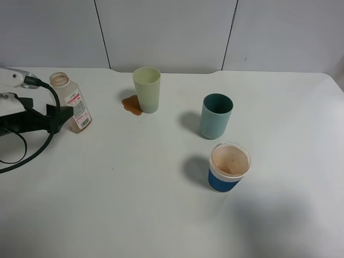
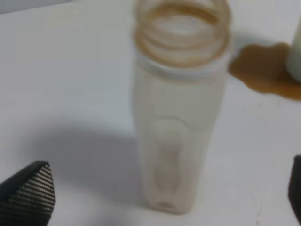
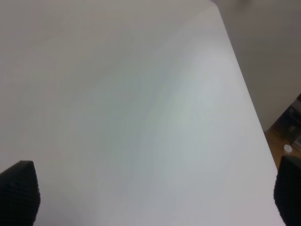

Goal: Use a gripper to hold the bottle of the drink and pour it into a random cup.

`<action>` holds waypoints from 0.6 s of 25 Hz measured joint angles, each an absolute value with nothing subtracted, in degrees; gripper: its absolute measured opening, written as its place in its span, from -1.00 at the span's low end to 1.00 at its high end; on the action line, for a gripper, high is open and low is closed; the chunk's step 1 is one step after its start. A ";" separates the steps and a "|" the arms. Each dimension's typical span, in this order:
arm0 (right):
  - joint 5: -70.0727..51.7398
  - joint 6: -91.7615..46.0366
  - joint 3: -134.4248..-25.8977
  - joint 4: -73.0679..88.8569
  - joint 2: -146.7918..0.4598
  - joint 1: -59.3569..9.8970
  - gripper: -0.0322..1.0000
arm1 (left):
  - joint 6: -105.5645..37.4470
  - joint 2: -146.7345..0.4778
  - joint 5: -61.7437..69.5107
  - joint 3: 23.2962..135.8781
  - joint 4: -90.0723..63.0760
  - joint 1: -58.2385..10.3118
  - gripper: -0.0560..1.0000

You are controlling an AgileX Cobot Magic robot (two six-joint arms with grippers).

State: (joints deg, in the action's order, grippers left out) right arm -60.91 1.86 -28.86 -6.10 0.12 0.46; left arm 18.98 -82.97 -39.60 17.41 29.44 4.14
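Note:
The small clear bottle stands upright and capless at the table's left; it looks empty in the left wrist view. My left gripper is open, its fingers wide on either side of the bottle and not touching it. The tall pale yellow-green cup stands upright at the back, right of the bottle; its blurred edge shows in the left wrist view. My right gripper is open and empty over bare table, out of the high view.
A brown spilled puddle lies at the yellow-green cup's left foot, and it also shows in the left wrist view. A teal cup and a blue-sleeved white cup stand right of centre. The table's right edge shows.

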 joint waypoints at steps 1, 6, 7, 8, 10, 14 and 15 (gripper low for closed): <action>-60.91 1.86 -28.86 -6.10 0.12 0.46 0.98 | 19.32 -80.47 -37.33 17.40 27.70 3.58 0.96; -60.91 1.86 -28.86 -6.10 0.12 0.46 0.98 | 17.35 -68.23 -25.67 17.40 19.55 1.60 0.96; -60.91 1.86 -28.86 -6.10 0.12 0.46 0.98 | 16.67 -65.37 -22.25 17.79 18.25 1.34 0.96; -60.91 1.86 -28.86 -6.10 0.12 0.46 0.98 | 16.19 -63.02 -19.08 18.39 17.40 1.21 0.96; -60.91 1.86 -28.86 -6.10 0.12 0.46 0.98 | 15.34 -57.45 -10.04 20.97 16.17 1.09 0.96; -60.91 1.86 -28.86 -6.10 0.12 0.46 0.98 | 13.23 -48.33 8.38 28.98 15.51 1.09 0.96; -60.91 1.86 -28.86 -6.10 0.12 0.46 0.98 | 12.40 -46.42 12.07 30.92 15.51 1.09 0.96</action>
State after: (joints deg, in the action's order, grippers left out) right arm -60.91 1.86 -28.86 -6.10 0.12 0.46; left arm 12.40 -46.42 12.07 30.92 15.51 1.09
